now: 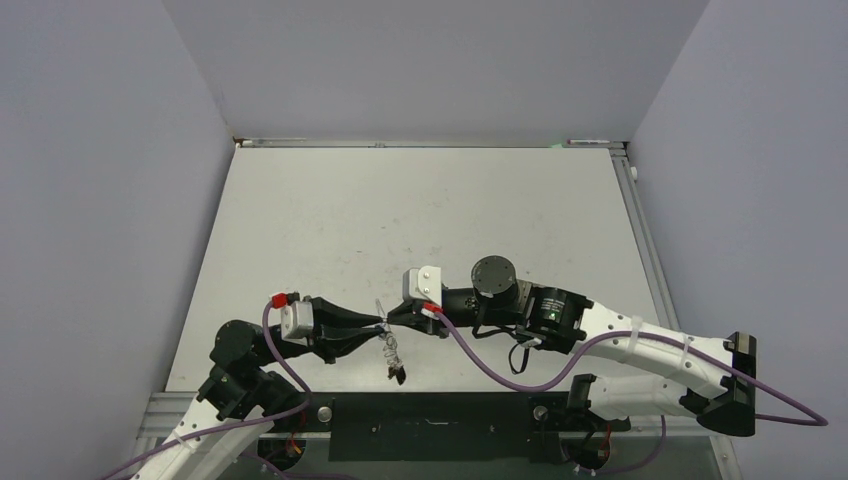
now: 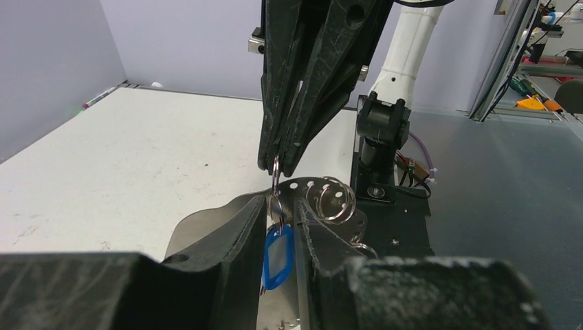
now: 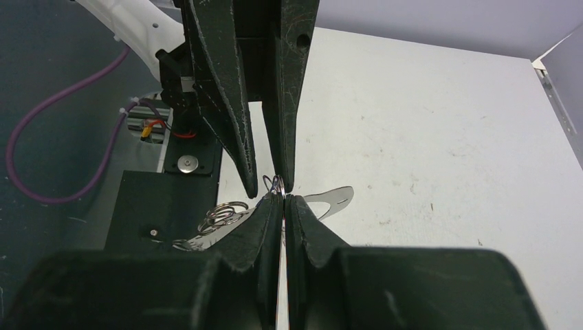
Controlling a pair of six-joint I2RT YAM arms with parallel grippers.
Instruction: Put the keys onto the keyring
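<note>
While right tool [image 2: 276, 165] clamps the thin, likely slippery split ring [image 2: 275, 180], left tool [image 2: 280, 206] flanks the light blue-tagged key [image 2: 278, 258], grip unclear.

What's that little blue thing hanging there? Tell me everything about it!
The blue tag is a rounded plastic tag with a paler window in its middle. It hangs upright from a thin wire ring whose top reaches the shut tips of the right gripper. The left gripper straddles it; whether it squeezes is unclear. The grey keyring plate shows behind.
</note>
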